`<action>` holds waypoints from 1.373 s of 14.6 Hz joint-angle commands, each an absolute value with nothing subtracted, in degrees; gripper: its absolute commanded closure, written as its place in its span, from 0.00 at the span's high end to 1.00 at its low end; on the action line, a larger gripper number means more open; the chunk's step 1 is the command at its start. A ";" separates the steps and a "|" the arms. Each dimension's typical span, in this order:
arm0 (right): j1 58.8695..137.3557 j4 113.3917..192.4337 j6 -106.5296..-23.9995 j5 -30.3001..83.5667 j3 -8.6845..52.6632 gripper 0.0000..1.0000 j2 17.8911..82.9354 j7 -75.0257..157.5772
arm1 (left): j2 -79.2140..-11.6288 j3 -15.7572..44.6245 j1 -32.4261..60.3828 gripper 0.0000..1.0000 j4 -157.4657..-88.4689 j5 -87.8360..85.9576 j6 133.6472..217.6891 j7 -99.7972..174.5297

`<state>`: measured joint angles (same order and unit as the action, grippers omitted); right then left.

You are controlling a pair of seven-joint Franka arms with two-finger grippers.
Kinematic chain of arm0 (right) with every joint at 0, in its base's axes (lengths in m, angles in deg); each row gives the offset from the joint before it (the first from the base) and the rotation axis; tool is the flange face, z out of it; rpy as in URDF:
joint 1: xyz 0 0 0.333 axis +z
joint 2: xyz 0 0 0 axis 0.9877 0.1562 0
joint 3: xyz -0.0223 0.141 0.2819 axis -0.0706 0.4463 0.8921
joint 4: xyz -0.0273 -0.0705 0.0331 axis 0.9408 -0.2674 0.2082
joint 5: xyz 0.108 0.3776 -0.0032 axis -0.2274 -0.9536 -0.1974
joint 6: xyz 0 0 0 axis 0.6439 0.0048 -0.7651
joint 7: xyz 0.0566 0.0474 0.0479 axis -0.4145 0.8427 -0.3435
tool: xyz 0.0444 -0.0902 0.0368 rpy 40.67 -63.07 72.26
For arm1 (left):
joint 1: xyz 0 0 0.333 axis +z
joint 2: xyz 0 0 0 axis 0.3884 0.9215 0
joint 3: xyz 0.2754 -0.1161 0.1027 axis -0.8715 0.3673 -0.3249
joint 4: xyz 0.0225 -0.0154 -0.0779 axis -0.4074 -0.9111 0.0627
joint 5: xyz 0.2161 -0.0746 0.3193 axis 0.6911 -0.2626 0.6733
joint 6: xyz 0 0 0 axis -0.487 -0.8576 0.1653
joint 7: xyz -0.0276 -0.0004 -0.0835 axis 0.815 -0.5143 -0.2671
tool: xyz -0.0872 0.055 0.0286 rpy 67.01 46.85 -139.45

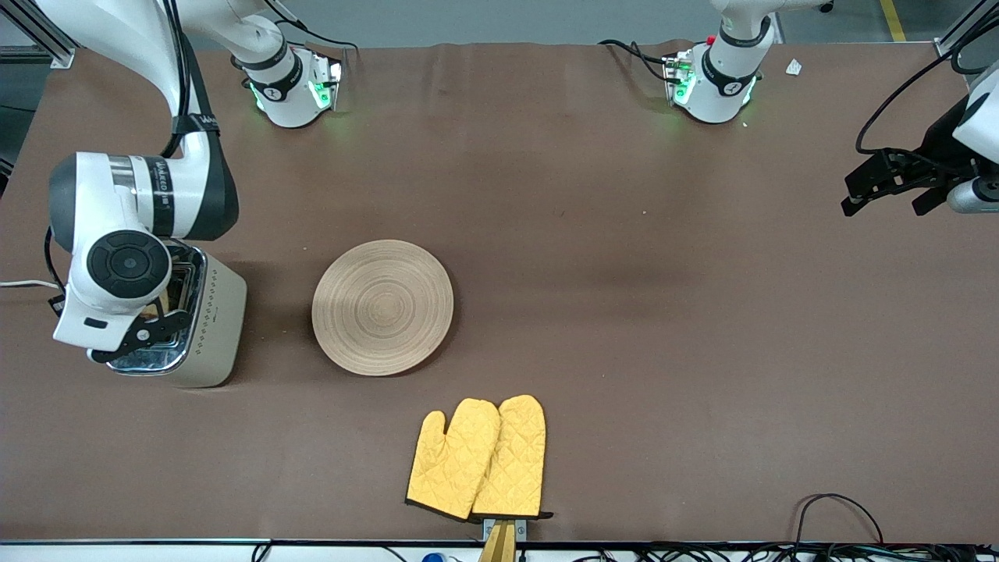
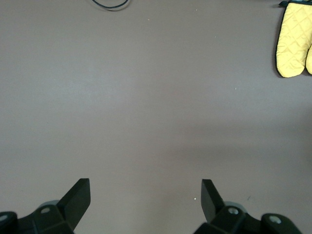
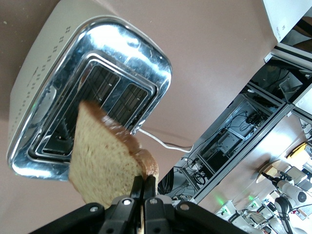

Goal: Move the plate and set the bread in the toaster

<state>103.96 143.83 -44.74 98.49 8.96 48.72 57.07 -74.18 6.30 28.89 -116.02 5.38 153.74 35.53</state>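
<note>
The cream toaster (image 1: 209, 328) with a chrome top stands at the right arm's end of the table. My right gripper (image 3: 144, 183) is shut on the edge of the bread slice (image 3: 105, 156) and holds it tilted just above the toaster's chrome top (image 3: 126, 46), over its slots. In the front view the right wrist (image 1: 117, 281) covers most of the toaster top. The round wooden plate (image 1: 382, 306) lies bare on the table beside the toaster, toward the middle. My left gripper (image 1: 886, 201) is open and empty, waiting above the left arm's end of the table; it also shows in the left wrist view (image 2: 146, 192).
A pair of yellow oven mitts (image 1: 480, 457) lies near the table's front edge, nearer to the front camera than the plate; they also show in the left wrist view (image 2: 295, 41). The toaster's white cord (image 3: 165, 144) trails off its end. Cables run along the front edge.
</note>
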 commanded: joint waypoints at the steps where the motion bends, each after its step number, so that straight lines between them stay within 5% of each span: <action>1: 103.42 143.81 -45.45 99.60 9.33 0.00 49.10 56.20 | -74.03 6.30 28.92 1.00 -115.01 5.50 152.55 34.78; 17: 102.37 133.52 -45.62 95.57 9.51 0.03 59.64 42.67 | -74.03 6.22 29.00 1.00 -115.10 5.50 152.55 34.61; 18: 101.68 133.52 -45.71 94.17 9.60 0.33 59.91 41.27 | -74.03 6.22 29.00 1.00 -115.10 5.50 152.55 34.61; 19: 100.80 133.52 -45.97 91.80 9.60 0.86 60.60 40.73 | -74.03 6.22 29.00 1.00 -115.10 5.50 152.55 34.52; 20: 99.75 133.35 -46.32 87.78 9.60 1.00 60.79 40.64 | -74.03 6.22 29.09 1.00 -115.19 5.50 152.55 34.43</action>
<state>102.24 134.98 -46.02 92.75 9.08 59.36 41.91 -74.18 6.29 28.93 -116.02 5.38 153.60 35.50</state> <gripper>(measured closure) 0.837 0.000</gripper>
